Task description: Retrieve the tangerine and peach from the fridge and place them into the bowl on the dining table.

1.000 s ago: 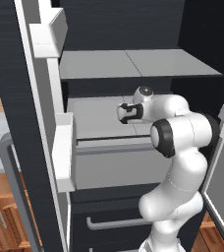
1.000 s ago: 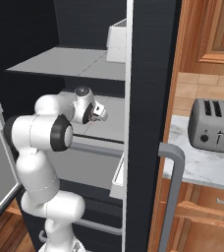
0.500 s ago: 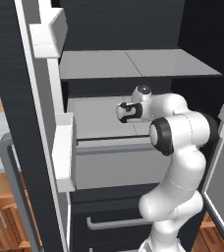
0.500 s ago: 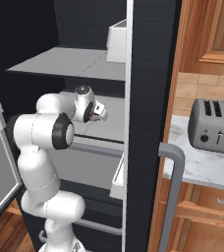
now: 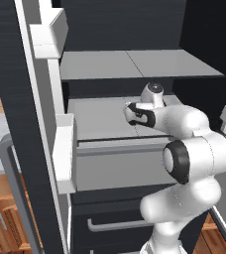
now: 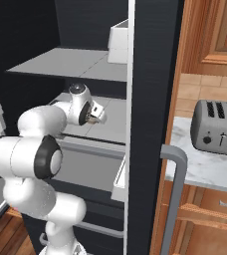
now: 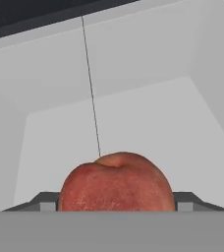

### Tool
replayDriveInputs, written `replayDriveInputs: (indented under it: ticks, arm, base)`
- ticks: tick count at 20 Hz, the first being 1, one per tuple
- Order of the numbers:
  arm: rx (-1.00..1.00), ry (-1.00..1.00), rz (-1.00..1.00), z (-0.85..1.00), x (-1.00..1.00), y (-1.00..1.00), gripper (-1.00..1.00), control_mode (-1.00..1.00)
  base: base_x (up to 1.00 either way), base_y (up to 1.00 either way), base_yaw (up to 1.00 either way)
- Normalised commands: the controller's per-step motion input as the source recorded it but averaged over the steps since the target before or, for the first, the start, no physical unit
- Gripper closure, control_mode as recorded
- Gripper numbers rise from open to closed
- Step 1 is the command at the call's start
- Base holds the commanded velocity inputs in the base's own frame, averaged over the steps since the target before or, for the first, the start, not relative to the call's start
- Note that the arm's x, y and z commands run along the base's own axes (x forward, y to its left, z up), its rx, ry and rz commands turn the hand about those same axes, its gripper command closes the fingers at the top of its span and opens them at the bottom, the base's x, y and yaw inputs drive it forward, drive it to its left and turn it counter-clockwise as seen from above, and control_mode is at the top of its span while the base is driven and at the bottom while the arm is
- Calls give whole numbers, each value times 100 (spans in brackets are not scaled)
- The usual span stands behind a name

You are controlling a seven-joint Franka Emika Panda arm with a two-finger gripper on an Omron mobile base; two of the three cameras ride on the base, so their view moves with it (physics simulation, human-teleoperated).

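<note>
Seen along the hand, the peach [image 7: 116, 183] sits closest of all, a reddish fruit with a paler crown and a dimple on top, lodged between the two dark finger tips [image 7: 44, 201] that flank it left and right and touch its sides; the gripper [image 7: 116, 202] is pinching the peach, its jaws held fairly wide by the fruit. Beyond the peach lies a light grey shelf [image 7: 133, 118], with a thin dark seam running back from the fruit toward the dark rear of the fridge. From the left base view the white arm [image 5: 194, 158] rises in front of the fridge [image 5: 135, 30] and bends inward, its gripper [image 5: 130, 113] lying low over the middle shelf [image 5: 95, 116], below the upper shelf [image 5: 135, 63] and above a grey drawer front [image 5: 115, 166]. To the left of the arm stands the open door with its white door bins [image 5: 65, 154], and near it a grey bar handle [image 5: 13, 188]. From the right base view, a silver toaster [image 6: 217, 128] rests on a marble wall counter [image 6: 210, 167] to the right of the fridge, under wooden cabinets [image 6: 225, 30].
</note>
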Motion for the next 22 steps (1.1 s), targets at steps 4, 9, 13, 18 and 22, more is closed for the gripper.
replayDriveInputs:
  ticks: [4,9,13,18,22]
  arm:
    - [0,-7,0,51,-100,-8,100,-100]
    - [0,-2,1,82,-100,-5,100,-100]
    - [0,0,1,100,-100,-1,100,-100]
    - [0,1,4,57,-100,0,100,-100]
    - [0,3,13,0,-100,0,100,-100]
  base:
    - [0,0,0]
    - [0,0,0]
    - [0,0,0]
    - [0,0,0]
    - [0,0,0]
